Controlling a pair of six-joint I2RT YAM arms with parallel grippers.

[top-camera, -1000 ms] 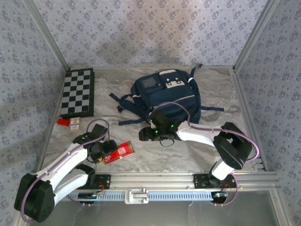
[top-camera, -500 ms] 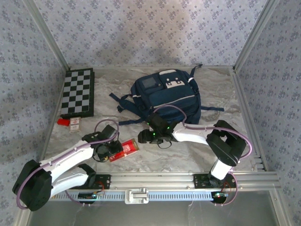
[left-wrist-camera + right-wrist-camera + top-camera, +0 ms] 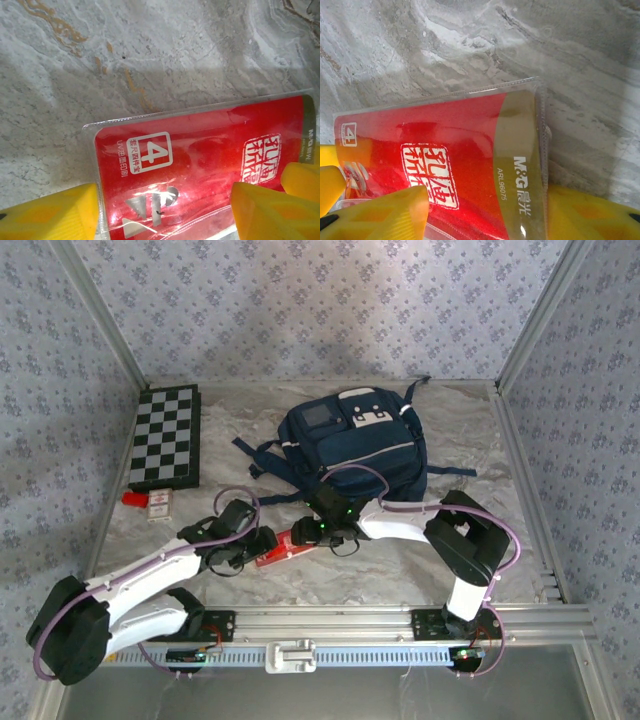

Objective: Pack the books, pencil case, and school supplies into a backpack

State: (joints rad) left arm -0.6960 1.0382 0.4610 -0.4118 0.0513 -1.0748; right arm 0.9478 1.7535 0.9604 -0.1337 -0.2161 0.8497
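As L tool (image 3: 165, 212) & R tool (image 3: 487, 210) both straddle pencil case (image 3: 283, 546), can't tell grip.

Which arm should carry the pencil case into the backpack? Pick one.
Right, probably: the right end effector straddles the pencil case at the end nearer the backpack; the left end effector is farther.

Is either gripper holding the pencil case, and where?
Cannot be told. The left gripper is over the numbered end of the pencil case, the right gripper over its branded end; no firm clamp shows.
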